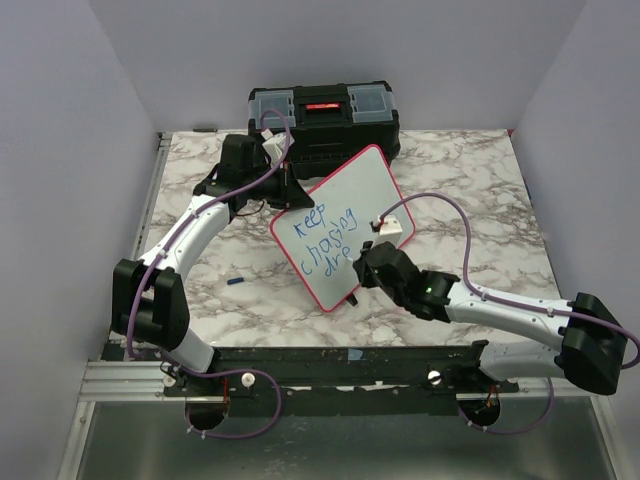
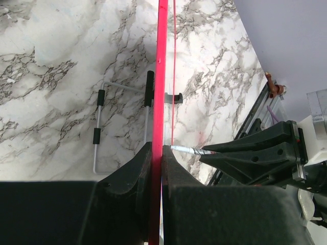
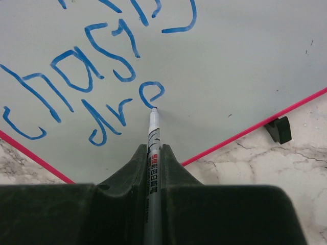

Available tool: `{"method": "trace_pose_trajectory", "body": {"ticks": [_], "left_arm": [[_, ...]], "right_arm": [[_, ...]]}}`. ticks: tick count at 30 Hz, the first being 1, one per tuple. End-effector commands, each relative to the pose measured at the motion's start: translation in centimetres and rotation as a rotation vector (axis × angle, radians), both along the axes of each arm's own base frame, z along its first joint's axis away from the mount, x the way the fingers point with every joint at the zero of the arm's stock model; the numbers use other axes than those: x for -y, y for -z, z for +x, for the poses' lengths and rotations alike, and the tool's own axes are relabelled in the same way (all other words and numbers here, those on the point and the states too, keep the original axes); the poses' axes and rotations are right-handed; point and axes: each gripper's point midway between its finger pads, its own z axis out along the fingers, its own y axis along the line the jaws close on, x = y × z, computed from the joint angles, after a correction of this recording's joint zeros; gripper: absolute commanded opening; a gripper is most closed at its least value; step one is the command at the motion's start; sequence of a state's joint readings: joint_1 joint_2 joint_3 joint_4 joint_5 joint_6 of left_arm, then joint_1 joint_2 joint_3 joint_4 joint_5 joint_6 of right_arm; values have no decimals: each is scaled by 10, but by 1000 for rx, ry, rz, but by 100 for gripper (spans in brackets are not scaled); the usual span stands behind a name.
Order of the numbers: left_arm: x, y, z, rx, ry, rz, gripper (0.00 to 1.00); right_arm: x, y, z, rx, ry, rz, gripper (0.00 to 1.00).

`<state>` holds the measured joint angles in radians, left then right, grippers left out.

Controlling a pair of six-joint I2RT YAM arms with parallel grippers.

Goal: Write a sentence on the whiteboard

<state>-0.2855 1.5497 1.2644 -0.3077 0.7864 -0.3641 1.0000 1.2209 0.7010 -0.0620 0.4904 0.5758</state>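
Note:
The whiteboard (image 1: pixel 345 215), white with a thin red rim, stands tilted on the marble table in the top view. My left gripper (image 1: pixel 290 192) is shut on its upper left edge; in the left wrist view the red rim (image 2: pixel 161 76) runs straight up between the jaws. Blue handwriting, the sentence (image 1: pixel 325 240), reads "keep chasing dre" in slanted lines, and its latest letters (image 3: pixel 125 109) show in the right wrist view. My right gripper (image 3: pixel 153 153) is shut on a grey marker (image 3: pixel 153 168), whose tip touches the board at the end of the "e".
A black toolbox (image 1: pixel 322 118) with clear lid compartments sits behind the board. A small blue marker cap (image 1: pixel 235 281) lies on the table to the left. A wire stand (image 2: pixel 122 122) lies behind the board, and a black clip (image 3: pixel 279 129) sits at its lower rim.

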Motion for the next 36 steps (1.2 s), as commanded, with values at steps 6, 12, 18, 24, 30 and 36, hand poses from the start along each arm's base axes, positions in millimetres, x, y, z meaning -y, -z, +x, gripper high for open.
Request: {"method": "trace_pose_trajectory", "body": {"ticks": [6, 12, 18, 24, 30, 36], "left_arm": [[8, -18, -2, 60, 45, -37, 0], [9, -18, -2, 59, 45, -37, 0], [9, -18, -2, 59, 45, -35, 0], [8, -19, -3, 61, 45, -34, 0], [8, -18, -3, 61, 45, -33, 0], [9, -17, -2, 58, 46, -33, 0]], "right_arm": [[26, 16, 2, -12, 89, -108, 1], [27, -2, 14, 38, 127, -118, 1], [29, -34, 25, 117, 171, -86, 1], [31, -57, 29, 161, 164, -3, 1], [35, -41, 35, 94, 113, 75, 1], [31, -24, 32, 52, 67, 72, 1]]}}
